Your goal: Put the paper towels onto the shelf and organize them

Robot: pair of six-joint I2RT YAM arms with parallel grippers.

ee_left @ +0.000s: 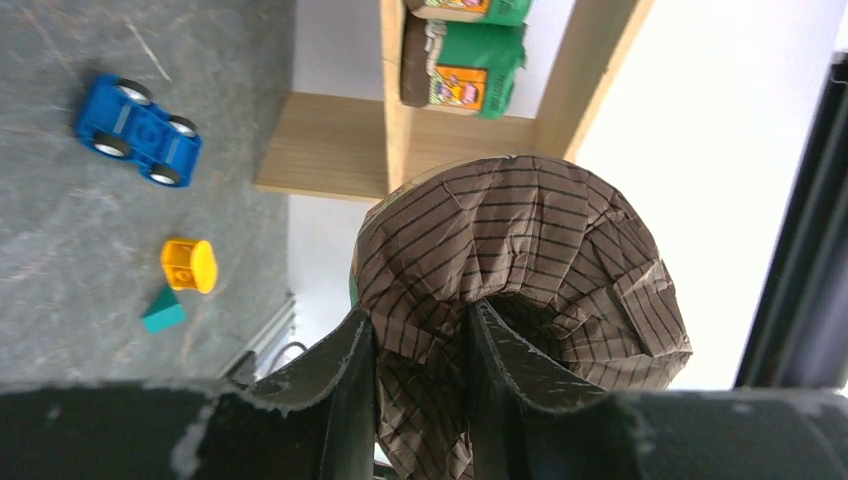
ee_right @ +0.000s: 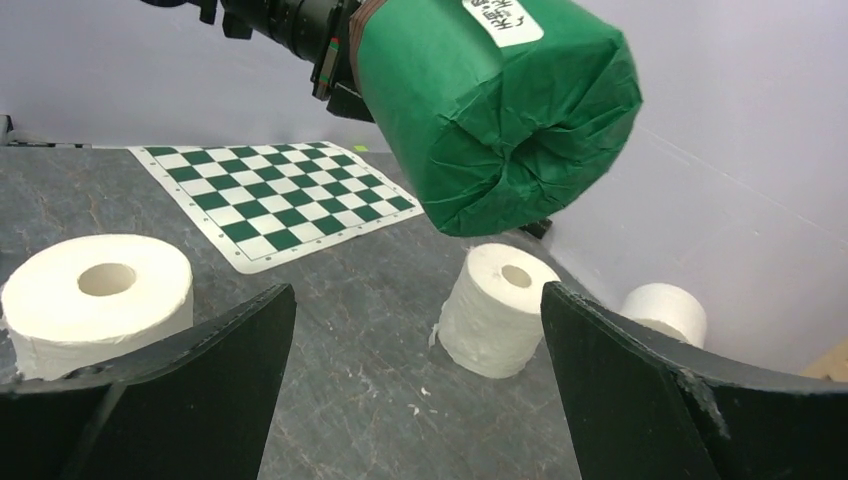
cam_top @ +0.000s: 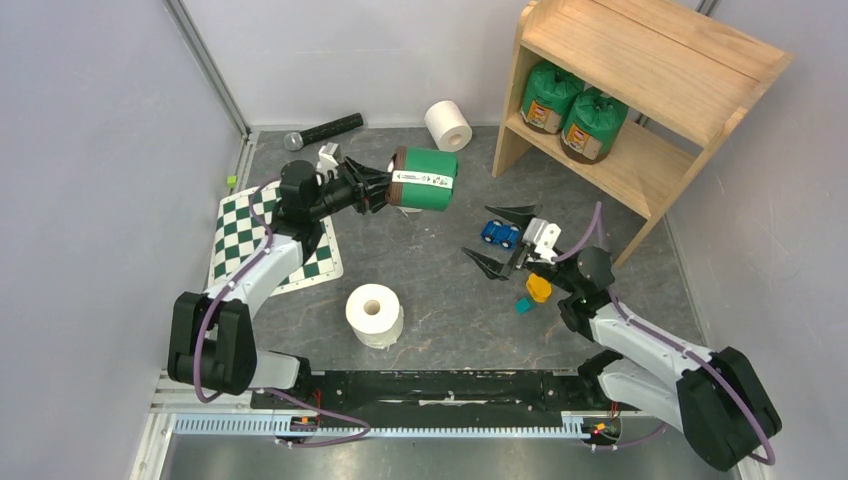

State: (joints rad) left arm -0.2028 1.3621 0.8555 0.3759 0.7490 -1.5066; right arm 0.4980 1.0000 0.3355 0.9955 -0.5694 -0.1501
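Clamping one green roll (cam_top: 425,180), left fingers (ee_left: 345,400); right fingers (ee_right: 200,380) spread; shelf (cam_top: 650,60): two green (cam_top: 549,97) (cam_top: 592,125); three white rolls (ee_right: 100,300) (ee_right: 500,305) (ee_right: 665,310).

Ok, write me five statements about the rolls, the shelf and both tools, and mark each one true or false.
1. The left tool grips a green-wrapped roll above the table. True.
2. The right tool is shut on the blue toy car. False: its jaws stand wide open, gripping nothing; the car lies on the table.
3. Two green-wrapped rolls sit on the lower tier of the shelf. True.
4. A bare white roll stands on the shelf's top board. False: the three bare white rolls stand on the table.
5. The checkerboard mat lies under the shelf. False: it lies on the table's left side, apart from the shelf.
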